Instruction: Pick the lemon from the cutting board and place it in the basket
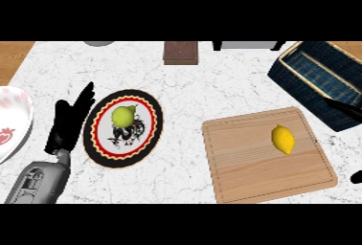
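Nearest is the grey left forearm [39,179], coming in at the tabletop's near-left corner. Its left robot hand [69,122] is released and empty, fingers straight toward the far edge, just beside the left rim of a patterned plate [99,146] carrying a green fruit [124,115]. Of the right robot hand [345,108] only black slivers show at the right edge; whether it is released or clenched I cannot tell. The lemon [283,139] lies on the far-right part of the cutting board [254,177], its long axis running roughly from far edge to near edge. It is near the right robot hand, to that hand's left, and well apart from the left one, the plate between. The right arm looks better placed, closing across the lemon's short width. The dark woven basket [300,93] stands at the far-right corner, just beyond the board.
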### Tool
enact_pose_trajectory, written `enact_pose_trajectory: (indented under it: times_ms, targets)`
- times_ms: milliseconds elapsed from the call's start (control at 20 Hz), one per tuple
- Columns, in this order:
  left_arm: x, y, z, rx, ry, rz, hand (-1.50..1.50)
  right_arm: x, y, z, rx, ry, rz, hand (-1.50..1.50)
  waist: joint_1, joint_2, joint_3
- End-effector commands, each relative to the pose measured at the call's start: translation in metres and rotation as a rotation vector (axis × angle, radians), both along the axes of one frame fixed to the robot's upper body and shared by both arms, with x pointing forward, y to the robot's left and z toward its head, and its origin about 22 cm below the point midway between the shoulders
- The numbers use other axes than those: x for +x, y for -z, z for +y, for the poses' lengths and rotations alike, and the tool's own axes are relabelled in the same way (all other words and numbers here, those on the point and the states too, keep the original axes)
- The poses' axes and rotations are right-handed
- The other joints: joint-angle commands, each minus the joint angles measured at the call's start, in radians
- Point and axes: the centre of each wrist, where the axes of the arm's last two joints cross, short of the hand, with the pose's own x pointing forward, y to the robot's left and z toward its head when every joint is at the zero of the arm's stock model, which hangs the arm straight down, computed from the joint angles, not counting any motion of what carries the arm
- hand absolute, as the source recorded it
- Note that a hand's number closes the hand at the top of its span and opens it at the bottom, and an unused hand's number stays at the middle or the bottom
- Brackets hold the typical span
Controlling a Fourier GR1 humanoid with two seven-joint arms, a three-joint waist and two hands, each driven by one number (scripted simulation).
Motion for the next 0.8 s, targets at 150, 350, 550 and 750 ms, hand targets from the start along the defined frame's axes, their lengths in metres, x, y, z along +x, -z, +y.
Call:
enact_pose_trajectory:
  times_ms: [150, 350, 550, 750]
  targets:
    - [0.000, -0.003, 0.006, 0.014, 0.003, 0.016, 0.00, 0.013, 0.022, 0.016, -0.013, -0.028, 0.022, -1.50, 0.000, 0.000, 0.000]
    - [0.000, 0.000, 0.004, 0.019, 0.011, -0.001, 0.00, 0.023, 0.028, 0.018, 0.013, -0.017, 0.018, -1.50, 0.001, 0.000, 0.000]
    - [0.016, -0.003, 0.024, -0.019, -0.005, 0.016, 0.00, 0.025, 0.056, 0.032, 0.002, -0.029, 0.004, -1.50, 0.000, 0.001, 0.000]
    - [0.000, 0.014, 0.010, 0.018, -0.005, -0.002, 0.00, 0.026, 0.059, 0.060, -0.013, -0.035, 0.015, -1.50, -0.003, -0.001, 0.000]
